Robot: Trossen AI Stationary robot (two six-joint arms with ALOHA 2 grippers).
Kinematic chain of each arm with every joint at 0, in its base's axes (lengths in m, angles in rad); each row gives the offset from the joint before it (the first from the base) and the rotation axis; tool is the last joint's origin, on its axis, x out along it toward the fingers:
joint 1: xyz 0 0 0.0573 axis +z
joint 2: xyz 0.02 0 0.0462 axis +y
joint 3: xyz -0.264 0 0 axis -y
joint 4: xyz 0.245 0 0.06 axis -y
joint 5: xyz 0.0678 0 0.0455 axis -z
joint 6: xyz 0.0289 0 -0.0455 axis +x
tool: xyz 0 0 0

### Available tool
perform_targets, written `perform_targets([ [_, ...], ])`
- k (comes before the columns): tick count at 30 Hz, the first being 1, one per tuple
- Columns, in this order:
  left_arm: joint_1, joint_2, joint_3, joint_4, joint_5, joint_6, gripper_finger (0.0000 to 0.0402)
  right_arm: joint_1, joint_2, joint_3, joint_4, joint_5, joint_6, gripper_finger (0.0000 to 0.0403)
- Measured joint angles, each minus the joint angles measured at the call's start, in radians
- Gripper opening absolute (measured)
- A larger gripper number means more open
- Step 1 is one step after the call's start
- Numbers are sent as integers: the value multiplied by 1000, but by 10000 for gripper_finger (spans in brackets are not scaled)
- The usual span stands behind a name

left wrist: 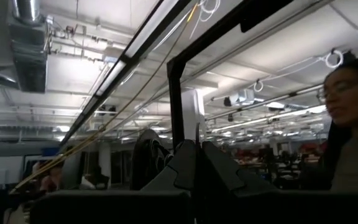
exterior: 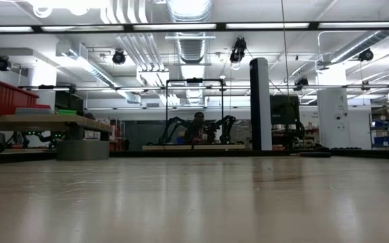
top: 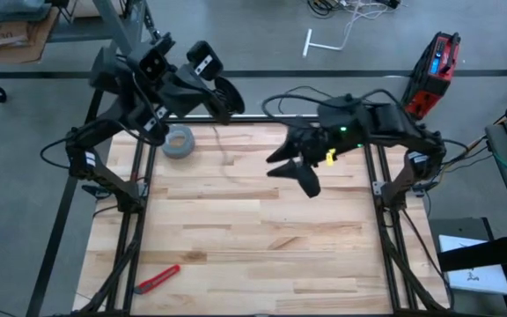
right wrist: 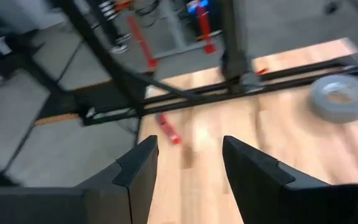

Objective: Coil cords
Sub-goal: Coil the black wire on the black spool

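Seen from above, a pale wooden worktop (top: 262,238) sits between two dark robot arms, one at each rear corner.

The left arm is raised over the worktop's rear left corner. Its tool (left wrist: 196,149) points upward toward the ceiling, with the two fingers pressed together. In the left wrist view a hair-thin dark line rises from between the tips, so the tool appears to be pinching the thin black cord (top: 225,158). A small black round reel (left wrist: 145,158) shows just beside those fingers. From above, the cord appears only as a faint line running from under the left tool down onto the rear part of the worktop, between the two arms.

The right arm reaches in from the rear right. Its tool (top: 302,173) hangs above the worktop, right of the cord, with its fingers spread apart and nothing between them.

A grey tape roll (top: 180,143) lies flat near the rear left corner, left of the cord. A red-handled tool (top: 157,278) lies near the front left corner, well apart from everything else. A person (left wrist: 353,137) shows in the room beyond the left arm.
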Motion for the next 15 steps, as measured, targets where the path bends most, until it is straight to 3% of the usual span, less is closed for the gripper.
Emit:
perform_targets([
  [7, 0, 2, 9, -66, -10, 67, 5, 45, -48, 0, -37, 226, 29, 174],
  [15, -19, 47, -5, 49, -64, 66, 2, 38, 19, -7, 125, 258, -14, 197],
])
